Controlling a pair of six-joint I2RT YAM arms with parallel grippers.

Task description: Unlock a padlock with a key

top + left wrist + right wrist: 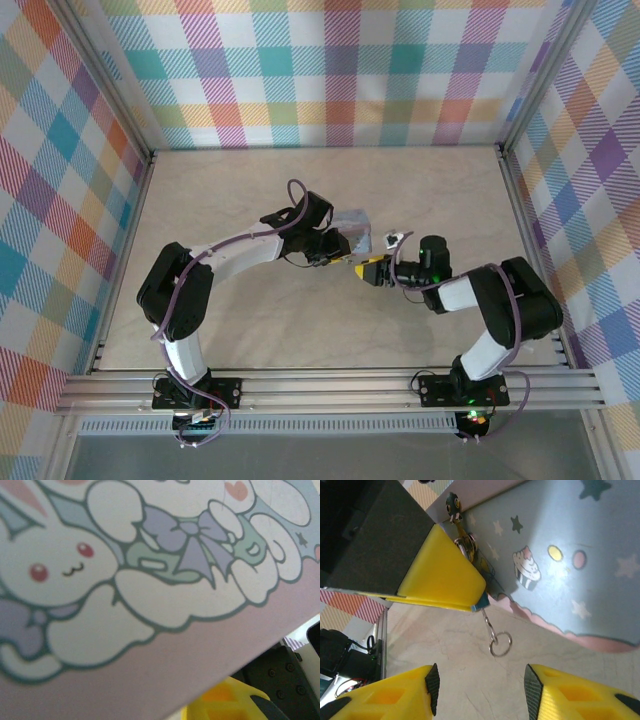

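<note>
The right fingers (pixel 431 686) are released and stand apart above the bench (pixel 435 640), with nothing between them. Just beyond them a thin wire ring (pixel 500 644) trails from the padlock (pixel 481 603). A blue corner of it peeks out at the tip of the left fingers (pixel 442 575); those seem to be clenched on it. Behind them is the tin (pixel 560 555), its side printed with stars and a cupcake, its lid (pixel 165 595) with a bunny and a bow.

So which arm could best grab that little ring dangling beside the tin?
Right: the right gripper is open just by the ring, while the left gripper seems busy holding the padlock.
</note>
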